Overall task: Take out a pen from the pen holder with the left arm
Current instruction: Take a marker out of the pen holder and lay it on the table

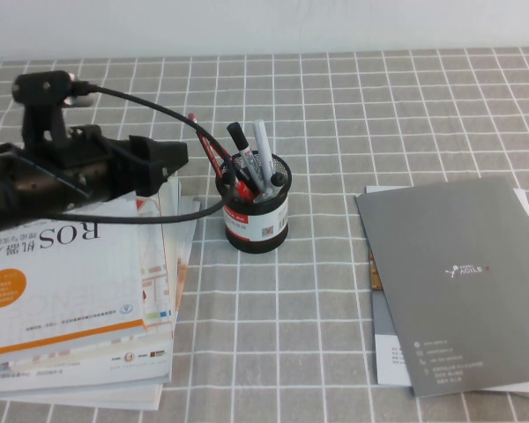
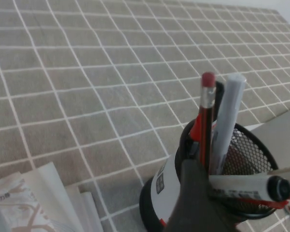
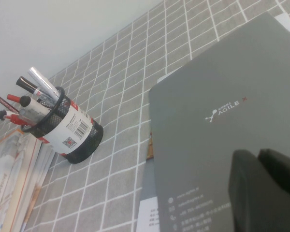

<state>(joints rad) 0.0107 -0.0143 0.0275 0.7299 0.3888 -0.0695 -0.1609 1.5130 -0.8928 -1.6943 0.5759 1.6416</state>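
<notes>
We are judging this the reach: left hand point(image 1: 176, 162) left of the pen holder point(image 1: 257, 220), right hand point(image 3: 258, 191) over the booklet point(image 3: 208, 111), openings we cannot tell; next, straddling one pen point(image 1: 263, 145).

We see a grey tablecloth point(image 1: 335, 291) with a white grid. The black mesh pen holder point(image 1: 257, 225) has a white-and-red label point(image 1: 247, 222) and holds a red pencil point(image 1: 207, 141) and grey markers point(image 1: 264, 150). At three o'clock lies a grey booklet point(image 1: 458, 282), at eight o'clock a white book point(image 1: 62, 282) with an orange band point(image 1: 70, 339).

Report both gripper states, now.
Left gripper: cannot tell, beside the black mesh pen holder.
Right gripper: cannot tell, above the grey booklet.
</notes>
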